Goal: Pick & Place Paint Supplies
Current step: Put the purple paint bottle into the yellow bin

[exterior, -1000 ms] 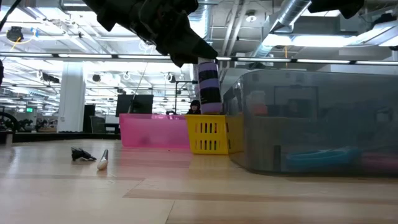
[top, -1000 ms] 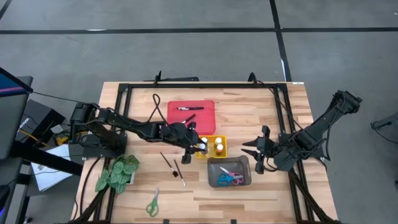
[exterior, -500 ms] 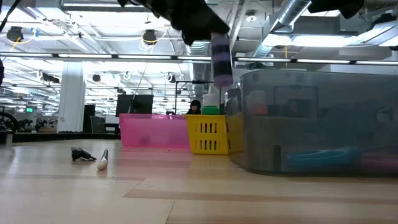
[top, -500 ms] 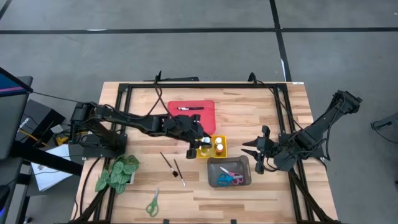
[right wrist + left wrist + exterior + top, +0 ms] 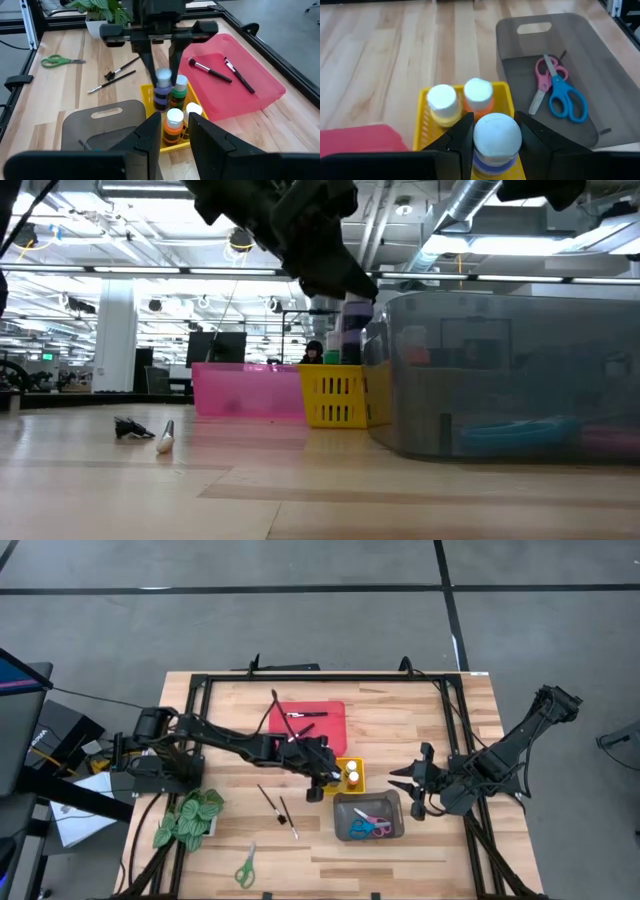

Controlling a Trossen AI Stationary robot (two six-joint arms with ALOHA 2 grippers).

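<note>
A purple paint bottle [image 5: 496, 142] with a white cap stands upright at the yellow tray [image 5: 352, 786], with my left gripper [image 5: 325, 778] shut on it. Its lower end [image 5: 160, 105] is down inside the tray's rim. Beside it in the tray stand a yellow bottle [image 5: 443, 104], an orange bottle [image 5: 479, 96] and a green one [image 5: 181, 89]. My right gripper [image 5: 400, 783] waits open to the right of the trays, above the table, touching nothing. My left gripper pinches the purple bottle's sides [image 5: 162, 86] just under the white cap between its two fingers [image 5: 462, 137]. The fingers slant down from the table's left. The bottle is upright; whether its foot rests on the tray floor cannot be told.
A grey tray [image 5: 340, 802] near the yellow one holds pink and blue scissors [image 5: 555, 90]. The red tray [image 5: 335, 712] behind holds brushes. Two brushes [image 5: 275, 805], green scissors [image 5: 245, 865] and a leafy plant [image 5: 190, 818] lie at the near left.
My left gripper has carried the purple bottle up and a little toward the table's right edge, then down into the yellow tray. The bottle tilted on the way and now stands upright and lower.
</note>
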